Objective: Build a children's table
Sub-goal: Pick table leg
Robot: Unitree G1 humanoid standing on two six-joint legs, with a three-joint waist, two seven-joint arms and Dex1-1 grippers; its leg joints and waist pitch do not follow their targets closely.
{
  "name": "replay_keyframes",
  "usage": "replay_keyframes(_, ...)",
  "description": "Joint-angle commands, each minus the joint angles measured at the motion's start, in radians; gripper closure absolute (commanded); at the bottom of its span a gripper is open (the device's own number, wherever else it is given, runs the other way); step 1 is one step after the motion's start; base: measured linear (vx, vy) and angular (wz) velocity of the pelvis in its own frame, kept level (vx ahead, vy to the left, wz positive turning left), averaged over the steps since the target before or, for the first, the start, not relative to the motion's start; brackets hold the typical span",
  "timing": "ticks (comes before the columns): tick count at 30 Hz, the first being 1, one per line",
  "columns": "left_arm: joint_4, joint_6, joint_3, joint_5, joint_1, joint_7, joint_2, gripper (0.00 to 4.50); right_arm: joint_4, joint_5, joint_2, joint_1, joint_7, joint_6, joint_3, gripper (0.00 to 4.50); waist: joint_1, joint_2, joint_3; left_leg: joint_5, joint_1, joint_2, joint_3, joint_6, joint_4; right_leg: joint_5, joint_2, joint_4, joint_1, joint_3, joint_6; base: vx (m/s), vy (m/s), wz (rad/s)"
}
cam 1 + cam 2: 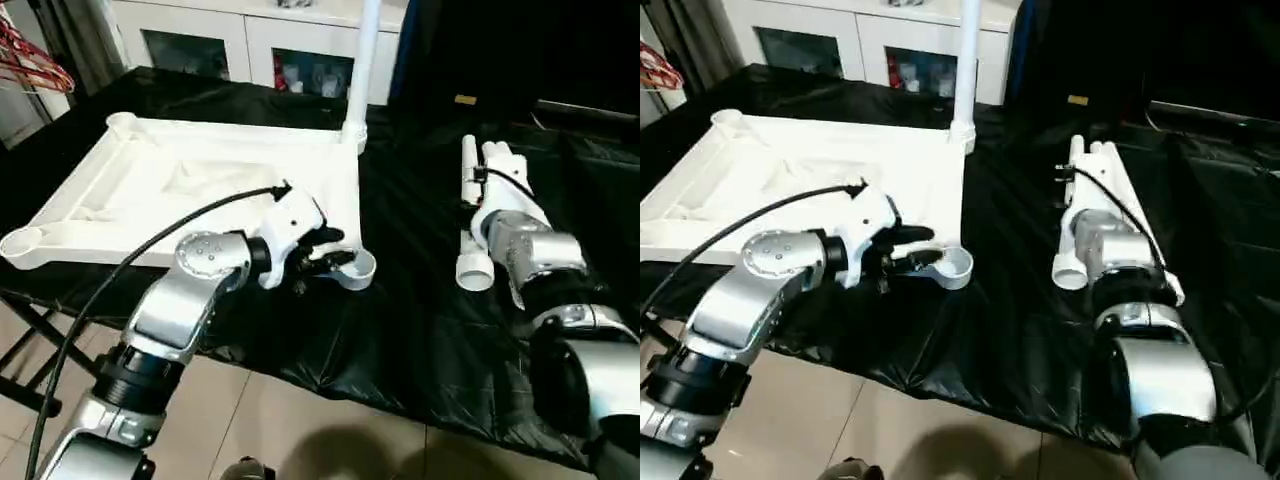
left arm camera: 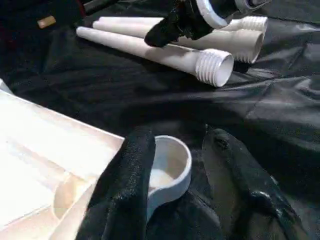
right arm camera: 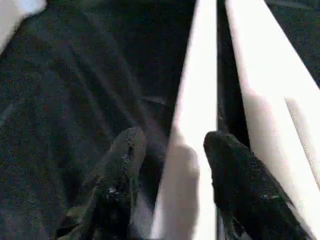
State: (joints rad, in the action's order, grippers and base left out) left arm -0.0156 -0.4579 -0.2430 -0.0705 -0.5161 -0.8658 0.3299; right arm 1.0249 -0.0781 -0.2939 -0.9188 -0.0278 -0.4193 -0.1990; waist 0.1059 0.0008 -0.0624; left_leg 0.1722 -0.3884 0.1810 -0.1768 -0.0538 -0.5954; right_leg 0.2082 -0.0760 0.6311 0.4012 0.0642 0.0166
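The children's table top [image 1: 150,190] lies upside down, ribbed side up, on a black cloth. One white leg [image 1: 365,60] stands upright in its far right corner socket. My left gripper [image 2: 177,135] is open at the near right corner socket [image 1: 358,270], with one black finger on each side of the ring. Three loose legs [image 1: 475,210] lie side by side on the cloth to the right, threaded ends towards me. Over them my right gripper [image 3: 175,135] is open, its fingers [image 3: 120,170] straddling one leg [image 3: 192,100] with a dark gap on one side.
A white cabinet with glass doors [image 1: 250,45] stands behind the table. Red hangers [image 1: 30,55] hang at the far left. The black cloth [image 1: 420,330] drapes over the near edge above a tiled floor [image 1: 300,430]. A small tan piece [image 1: 465,99] lies beyond the legs.
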Motion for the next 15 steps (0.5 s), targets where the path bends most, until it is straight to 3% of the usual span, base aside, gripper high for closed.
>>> replay_keyframes(1, 0.033, -0.019, -0.009, -0.010, 0.007, 0.001, 0.010, 2.30, 0.023, 0.008, -0.018, -0.032, 0.011, 0.014, -0.012, 1.99, -0.001, -0.019, 0.079, 0.076, 0.017, 0.038, 0.006, 0.020, 0.058, 0.019, -0.067, -0.056, -0.056, -0.045, 0.208, 0.000, 0.000, 0.00)
replay_keyframes(4, 0.058, -0.046, -0.009, -0.015, 0.018, 0.006, 0.014, 1.90, 0.079, 0.015, -0.031, -0.052, 0.021, 0.030, -0.007, 1.63, -0.003, -0.022, 0.078, 0.075, 0.017, 0.038, 0.004, 0.024, 0.058, 0.016, -0.066, -0.055, -0.055, -0.044, 0.212, 0.000, 0.000, 0.00)
replay_keyframes(5, 0.067, -0.055, -0.013, -0.013, 0.022, 0.007, 0.016, 1.83, 0.113, 0.017, -0.038, -0.064, 0.022, 0.025, -0.005, 1.55, -0.004, -0.033, 0.077, 0.070, 0.015, 0.037, 0.003, 0.027, 0.057, 0.014, -0.065, -0.054, -0.057, -0.045, 0.210, 0.000, 0.000, 0.00)
replay_keyframes(7, 0.071, -0.053, -0.020, -0.003, 0.023, 0.011, 0.020, 1.70, 0.144, 0.014, -0.043, -0.074, -0.002, 0.009, -0.005, 1.44, -0.004, -0.028, 0.076, 0.069, 0.015, 0.037, 0.003, 0.029, 0.055, 0.015, -0.065, -0.054, -0.055, -0.045, 0.211, 0.000, 0.000, 0.00)
replay_keyframes(15, 0.075, -0.051, -0.037, 0.019, 0.017, 0.025, 0.029, 1.02, 0.238, -0.009, -0.063, -0.098, -0.075, -0.069, -0.028, 1.25, -0.007, -0.041, 0.077, 0.054, 0.016, 0.039, 0.002, 0.042, 0.053, -0.030, -0.066, -0.049, -0.058, -0.045, 0.234, 0.000, 0.000, 0.00)
